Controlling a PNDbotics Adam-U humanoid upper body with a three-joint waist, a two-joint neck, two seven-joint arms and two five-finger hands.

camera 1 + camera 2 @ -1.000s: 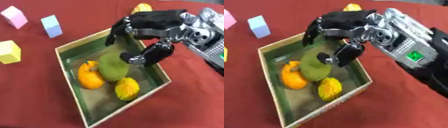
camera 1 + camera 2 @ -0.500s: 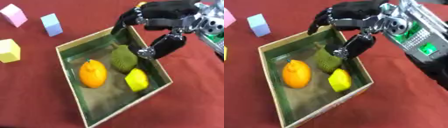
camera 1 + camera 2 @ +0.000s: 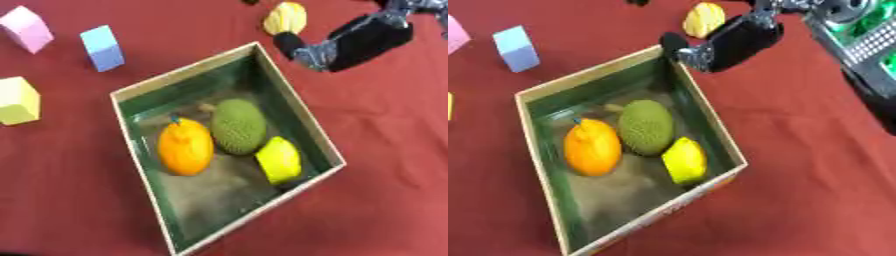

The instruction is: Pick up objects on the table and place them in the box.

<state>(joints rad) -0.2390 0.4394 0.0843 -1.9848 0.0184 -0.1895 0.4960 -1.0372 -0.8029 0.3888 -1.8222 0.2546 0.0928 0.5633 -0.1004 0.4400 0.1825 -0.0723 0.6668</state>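
Observation:
A green-lined box with a pale rim [image 3: 185,70] sits in the middle of the red cloth. Inside it lie an orange [image 3: 185,146], a bumpy green fruit [image 3: 238,126] and a yellow lemon [image 3: 279,160], side by side. My right hand [image 3: 359,37] hovers beyond the box's far right corner, open, with its thumb pointing toward the box and nothing in it; most of its fingers are cut off by the top edge. A small yellow croissant lies on the cloth just left of that hand. My left hand does not show.
Three blocks stand on the cloth left of the box: a pink one [image 3: 28,29], a blue one [image 3: 102,47] and a pale yellow one [image 3: 17,100]. My right forearm [image 3: 859,35] fills the upper right corner.
My right hand has drawn back out of the box, up and to the far right, leaving the green fruit inside. The whole picture has also shifted, so the camera moved.

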